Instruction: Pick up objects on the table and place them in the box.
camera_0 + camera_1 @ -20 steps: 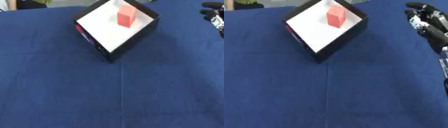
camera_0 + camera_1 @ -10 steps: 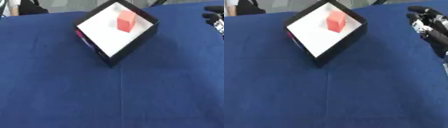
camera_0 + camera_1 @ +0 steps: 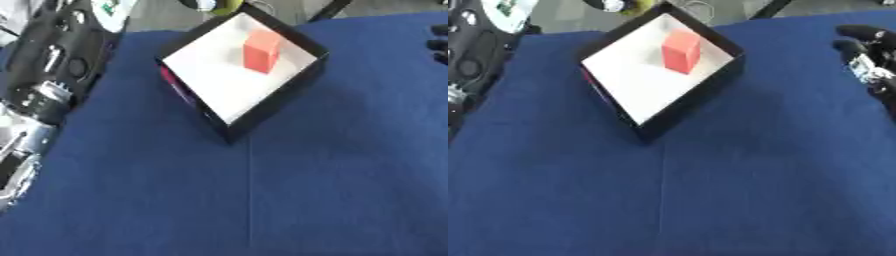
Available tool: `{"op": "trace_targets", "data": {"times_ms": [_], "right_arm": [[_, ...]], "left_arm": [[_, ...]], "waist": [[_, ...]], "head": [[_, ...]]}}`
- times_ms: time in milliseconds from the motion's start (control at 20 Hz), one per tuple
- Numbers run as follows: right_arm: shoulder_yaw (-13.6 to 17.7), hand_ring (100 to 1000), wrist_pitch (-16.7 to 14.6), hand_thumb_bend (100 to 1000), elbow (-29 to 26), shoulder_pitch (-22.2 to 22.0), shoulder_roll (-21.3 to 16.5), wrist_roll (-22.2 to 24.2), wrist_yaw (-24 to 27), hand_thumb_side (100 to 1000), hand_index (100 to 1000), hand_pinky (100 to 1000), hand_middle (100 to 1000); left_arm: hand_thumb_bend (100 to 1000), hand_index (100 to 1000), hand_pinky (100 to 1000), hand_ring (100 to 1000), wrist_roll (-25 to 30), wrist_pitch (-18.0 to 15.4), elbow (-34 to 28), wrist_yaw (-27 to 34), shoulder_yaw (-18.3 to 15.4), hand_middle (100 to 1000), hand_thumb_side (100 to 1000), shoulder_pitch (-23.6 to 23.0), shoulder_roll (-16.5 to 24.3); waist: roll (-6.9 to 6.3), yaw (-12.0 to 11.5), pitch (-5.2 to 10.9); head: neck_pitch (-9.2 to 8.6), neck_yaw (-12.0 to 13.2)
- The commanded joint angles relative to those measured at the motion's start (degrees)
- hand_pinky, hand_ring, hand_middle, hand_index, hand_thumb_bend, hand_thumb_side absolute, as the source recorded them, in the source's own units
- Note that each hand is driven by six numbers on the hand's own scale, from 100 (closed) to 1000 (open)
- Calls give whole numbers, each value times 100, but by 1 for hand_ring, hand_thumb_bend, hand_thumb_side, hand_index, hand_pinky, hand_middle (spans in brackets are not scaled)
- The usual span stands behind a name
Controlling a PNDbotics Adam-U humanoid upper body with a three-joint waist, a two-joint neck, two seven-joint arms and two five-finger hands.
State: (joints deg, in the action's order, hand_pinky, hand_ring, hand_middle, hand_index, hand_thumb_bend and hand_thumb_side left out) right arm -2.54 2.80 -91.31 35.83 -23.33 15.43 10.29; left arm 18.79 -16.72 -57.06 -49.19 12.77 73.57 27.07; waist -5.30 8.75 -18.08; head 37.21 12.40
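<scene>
A black box with a white floor stands turned like a diamond at the far middle of the blue table. A red block stands upright inside it, toward the far corner. My right hand hovers at the right edge, level with the box and well apart from it, its fingers relaxed and holding nothing. My left arm, black with silver joints, runs along the left edge in the left eye view. Its hand is not clear enough to make out.
The blue cloth reaches the near edge of both views. A pink strip shows on the box's left outer wall. At the top edge of the views show a white and green part of my left arm and a round yellowish thing.
The whole picture has shifted right and down, so the camera turned left and up. My left arm now shows along the left edge. The box, the block and my right hand have not visibly moved.
</scene>
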Motion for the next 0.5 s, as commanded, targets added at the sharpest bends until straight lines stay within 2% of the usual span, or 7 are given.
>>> {"op": "trace_targets", "data": {"times_ms": [50, 300, 500], "right_arm": [[2, 936, 3, 100, -127, 110, -5, 41, -14, 460, 858, 1000, 929], [-3, 936, 6, 100, -125, 108, 8, 60, -36, 470, 859, 1000, 929], [5, 936, 4, 100, -128, 97, -1, 57, -42, 470, 859, 1000, 929]], "left_arm": [[415, 510, 703, 641, -311, -94, 267, -367, -155, 597, 100, 133, -152], [381, 513, 705, 643, -447, -239, 568, -736, -180, 603, 100, 22, -339], [349, 524, 712, 651, -416, -232, 766, -839, -267, 616, 100, -117, -400]], "waist": [[3, 24, 30], [-9, 74, 6], [-27, 113, -11]], "head": [[-103, 62], [-121, 88], [-135, 92]]}}
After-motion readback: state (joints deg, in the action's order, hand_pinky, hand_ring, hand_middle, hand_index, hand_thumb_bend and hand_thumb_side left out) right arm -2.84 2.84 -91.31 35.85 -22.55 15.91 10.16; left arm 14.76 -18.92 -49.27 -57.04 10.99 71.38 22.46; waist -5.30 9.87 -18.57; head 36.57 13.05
